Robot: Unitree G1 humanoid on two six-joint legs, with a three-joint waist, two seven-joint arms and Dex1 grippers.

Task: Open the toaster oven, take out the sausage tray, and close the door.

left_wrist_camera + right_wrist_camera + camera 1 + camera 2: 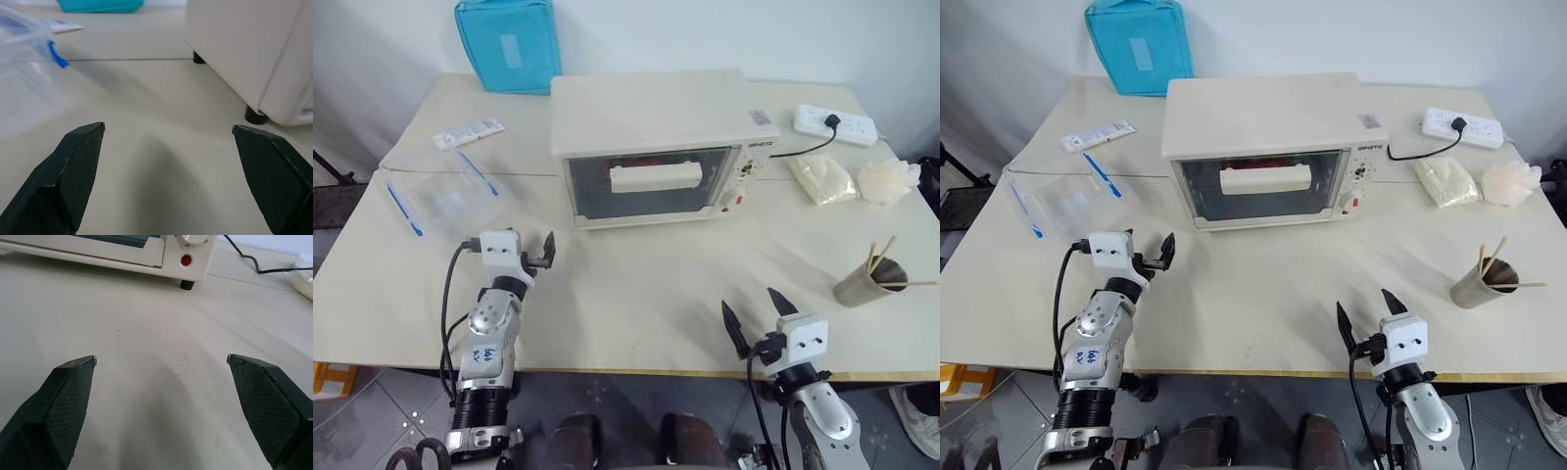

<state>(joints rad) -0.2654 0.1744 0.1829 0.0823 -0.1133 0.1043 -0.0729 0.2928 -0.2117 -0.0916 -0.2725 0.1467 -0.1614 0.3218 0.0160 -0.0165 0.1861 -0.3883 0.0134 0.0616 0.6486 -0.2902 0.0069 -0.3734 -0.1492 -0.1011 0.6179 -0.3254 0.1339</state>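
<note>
Tools wide open, empty: left tool point(517, 257), right tool point(759, 315) over table point(646, 284).

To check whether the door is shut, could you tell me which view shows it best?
Left eye view: the door faces the camera whole, shut, handle visible. Right eye view matches; the right wrist view catches its lower corner.

Head pair overhead; wrist views low, facing toaster oven point(656, 147).
</note>
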